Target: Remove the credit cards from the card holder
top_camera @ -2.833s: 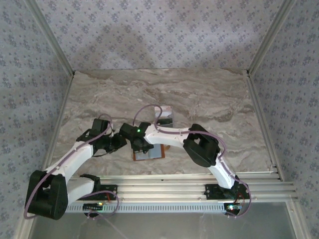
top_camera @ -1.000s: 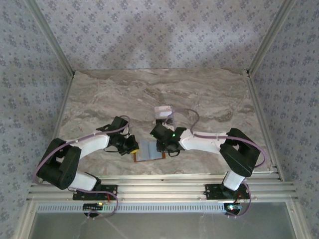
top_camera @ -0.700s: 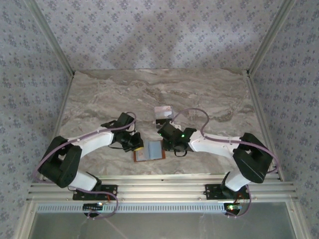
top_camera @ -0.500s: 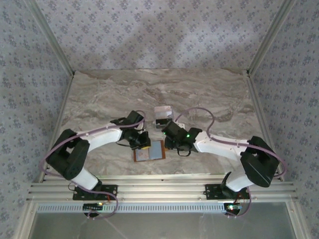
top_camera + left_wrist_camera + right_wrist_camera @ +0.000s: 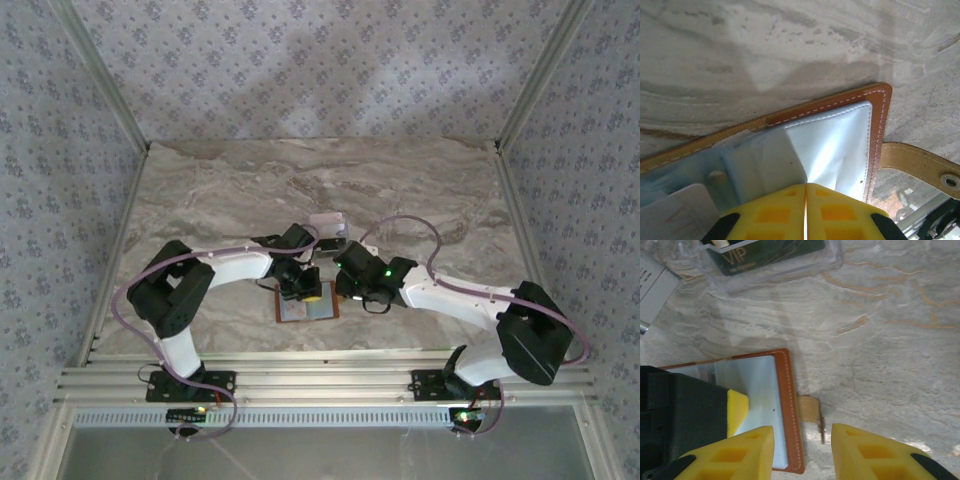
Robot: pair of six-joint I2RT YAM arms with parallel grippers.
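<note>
The card holder lies open on the marble, orange-brown with a grey-blue lining and a tan side tab. My left gripper is shut, and its yellow tips press down on the lining with nothing between them. A pale card edge shows in a pocket at the lower left. My right gripper is open, low over the card holder's right edge and its tab. A dark credit card marked VIP sits in the clear rack beyond.
The clear plastic rack stands just behind the card holder, between the two wrists, with a whitish card in it. Marble table stretches open to the back and both sides. Aluminium rails run along the near edge.
My left arm has swung right and set its shut gripper on the open card holder. My right gripper has drawn off the lining to the card holder's right edge.
</note>
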